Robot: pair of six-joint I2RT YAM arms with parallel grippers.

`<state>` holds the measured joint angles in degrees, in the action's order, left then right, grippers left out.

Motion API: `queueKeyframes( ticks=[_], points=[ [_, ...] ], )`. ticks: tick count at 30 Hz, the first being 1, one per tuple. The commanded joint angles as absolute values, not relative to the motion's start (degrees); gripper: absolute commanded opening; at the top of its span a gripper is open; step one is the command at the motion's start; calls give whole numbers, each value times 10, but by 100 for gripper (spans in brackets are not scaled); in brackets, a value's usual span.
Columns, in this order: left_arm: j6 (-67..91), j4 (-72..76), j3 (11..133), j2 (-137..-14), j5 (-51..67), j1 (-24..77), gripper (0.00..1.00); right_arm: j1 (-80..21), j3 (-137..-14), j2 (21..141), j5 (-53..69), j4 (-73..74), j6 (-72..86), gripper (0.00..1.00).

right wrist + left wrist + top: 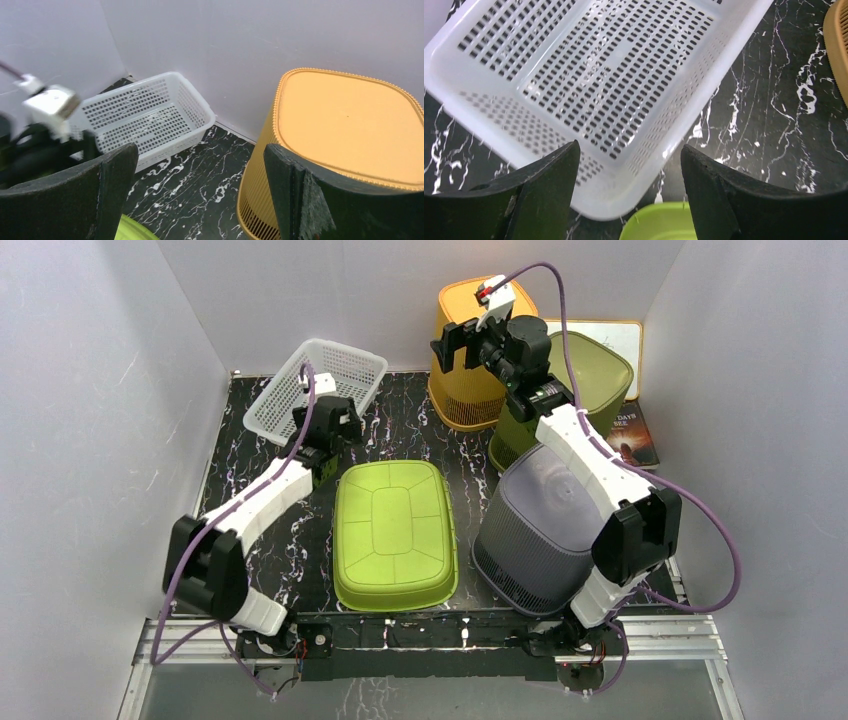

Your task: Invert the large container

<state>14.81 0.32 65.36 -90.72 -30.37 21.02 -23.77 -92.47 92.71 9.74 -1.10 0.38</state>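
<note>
Where plain white walls [110, 390] close off 9, 12 and 3 o'clock, the room is a bare box, which keeps stray clutter out of view. Its floor is a black desk [400, 420] veined white like marble, glossy and flat, so bins probably slide on it easily.

At the middle lies the tub [393, 532], lime green, wide and shallow. Having the widest footprint, it reads as the large container. Its ribbed base faces up and its rim sits on the desk, so the flip looks done.

At 4 o'clock stands the grey bin [535, 530], partly under the right arm; whether it is base up I cannot tell. The orange bin [465, 400] at 12 o'clock shows a closed flat top, so it is inverted. The olive bin [600, 370] at 1 o'clock stands base up. The white basket [345, 365] at 10 o'clock is open upward.

The right gripper [200, 150] hangs high beside the orange bin, jaws wide and empty. The left gripper [629, 150] hovers over the basket's near corner, partly open and empty. Neither touches the tub, which fits a finished job.

A book [632, 435] lies at 2 o'clock, out of reach of the work.
</note>
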Motion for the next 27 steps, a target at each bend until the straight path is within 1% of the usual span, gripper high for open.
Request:
queueKeyframes(
  ticks=[1, 5, 11, 16, 22, 23, 27],
  points=[
    [60, 46, 718, -948, -253, 196, 71, -238, -866, 833, 134, -60, 17, 98],
    [39, 33, 741, -985, -197, 194, 69, -238, -808, 769, 129, -64, 15, 98],
    [33, 21, 752, -1027, -200, 187, 69, -238, -778, 732, 137, -28, 14, 98],
    [16, 6, 773, -1080, -224, 185, 69, -238, -736, 698, 136, -24, 22, 98],
    [4, -2, 784, -1114, -288, 186, 67, -238, -712, 678, 141, -15, 24, 98],
    [4, -5, 785, -1120, -303, 186, 65, -238, -709, 679, 143, -16, 25, 98],
    [22, -31, 785, -1126, -354, 186, 45, -238, -700, 681, 139, -15, 25, 98]
  ],
)
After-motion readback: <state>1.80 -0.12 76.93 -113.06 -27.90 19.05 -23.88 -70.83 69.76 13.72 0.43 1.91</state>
